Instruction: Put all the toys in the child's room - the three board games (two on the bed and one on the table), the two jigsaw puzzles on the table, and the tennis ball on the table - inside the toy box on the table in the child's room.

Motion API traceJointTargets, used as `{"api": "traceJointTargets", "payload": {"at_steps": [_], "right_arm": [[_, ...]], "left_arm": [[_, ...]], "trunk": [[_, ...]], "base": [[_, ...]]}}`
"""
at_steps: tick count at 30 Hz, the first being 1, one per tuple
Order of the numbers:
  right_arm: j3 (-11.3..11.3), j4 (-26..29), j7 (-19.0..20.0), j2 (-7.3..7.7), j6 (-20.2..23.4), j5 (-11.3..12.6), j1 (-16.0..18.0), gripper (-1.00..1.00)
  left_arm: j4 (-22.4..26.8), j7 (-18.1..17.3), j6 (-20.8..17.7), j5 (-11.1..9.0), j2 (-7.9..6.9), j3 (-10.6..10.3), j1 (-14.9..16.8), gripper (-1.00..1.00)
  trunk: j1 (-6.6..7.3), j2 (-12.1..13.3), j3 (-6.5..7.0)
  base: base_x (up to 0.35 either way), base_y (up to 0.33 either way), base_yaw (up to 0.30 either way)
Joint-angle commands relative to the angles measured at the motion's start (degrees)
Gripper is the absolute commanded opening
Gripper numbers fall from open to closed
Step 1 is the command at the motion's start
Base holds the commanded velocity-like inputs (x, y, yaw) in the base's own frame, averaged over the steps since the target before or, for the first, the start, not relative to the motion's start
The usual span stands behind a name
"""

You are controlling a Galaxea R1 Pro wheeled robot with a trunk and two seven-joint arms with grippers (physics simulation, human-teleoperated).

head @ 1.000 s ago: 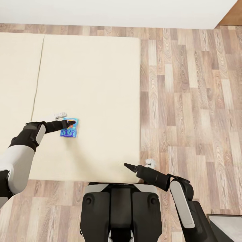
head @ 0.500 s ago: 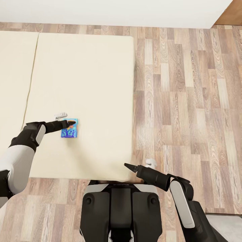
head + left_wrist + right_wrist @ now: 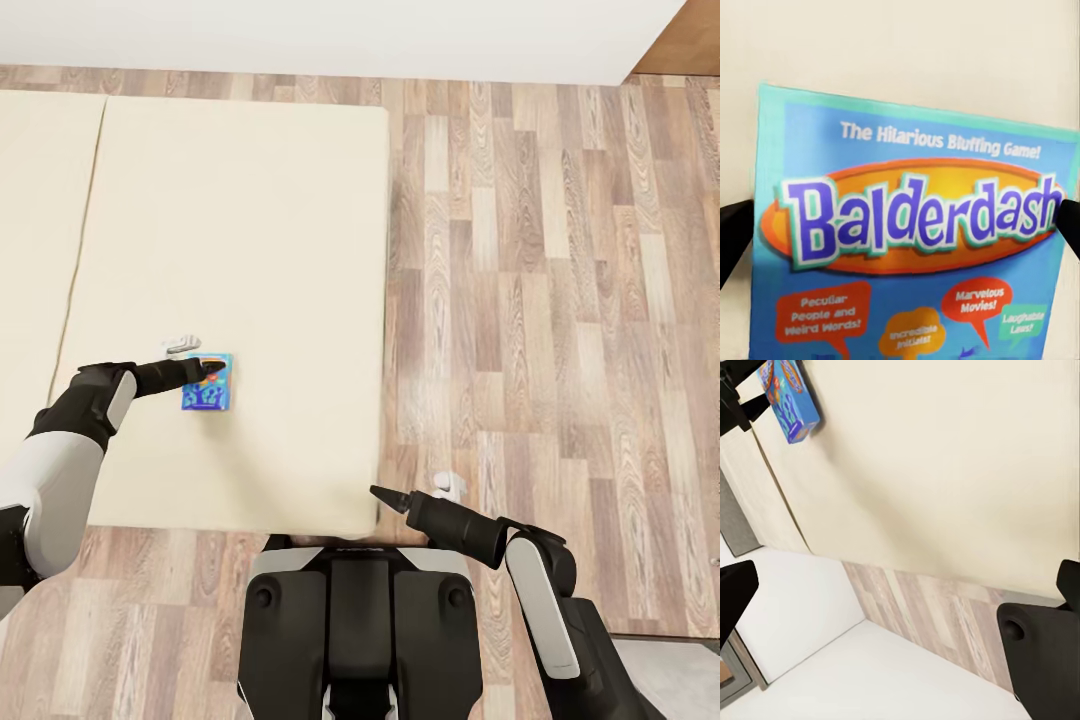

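The blue board game (image 3: 207, 381) is pinched at its two side edges by the left gripper (image 3: 900, 225) above the bed (image 3: 240, 220). The right gripper (image 3: 900, 585) is held empty, jaws spread. Delivery to the toy box remains outstanding.

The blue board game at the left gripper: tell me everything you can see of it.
The blue board game is a thick box with a printed cover reading "Balderdash", orange oval logo and coloured speech bubbles. The left gripper has a black finger at each of its side edges, over the beige bed. Whether it rests on the mattress or is lifted is unclear.
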State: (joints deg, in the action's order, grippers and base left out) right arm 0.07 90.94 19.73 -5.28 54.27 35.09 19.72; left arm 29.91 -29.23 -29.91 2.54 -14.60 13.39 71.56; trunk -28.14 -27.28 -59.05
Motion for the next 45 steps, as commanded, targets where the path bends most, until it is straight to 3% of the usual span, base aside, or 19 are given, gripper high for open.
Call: {"api": "traceJointTargets", "payload": {"at_steps": [1, 45], "right_arm": [[-0.07, 0.02, 0.38, -0.03, 0.22, -0.38, 0.02, 1.00], [-0.07, 0.02, 0.40, 0.00, 0.22, -0.38, 0.05, 1.00]], "left_arm": [[-0.68, -0.48, -0.68, -0.05, 0.06, 0.29, -0.01, 1.00], [-0.69, -0.46, -0.85, -0.03, 0.09, 0.23, -0.01, 1.00]], "trunk": [[-0.05, -0.05, -0.05], [-0.05, -0.05, -0.05]], "base": [[0.000, -0.043, 0.000], [0.000, -0.076, 0.000]]}}
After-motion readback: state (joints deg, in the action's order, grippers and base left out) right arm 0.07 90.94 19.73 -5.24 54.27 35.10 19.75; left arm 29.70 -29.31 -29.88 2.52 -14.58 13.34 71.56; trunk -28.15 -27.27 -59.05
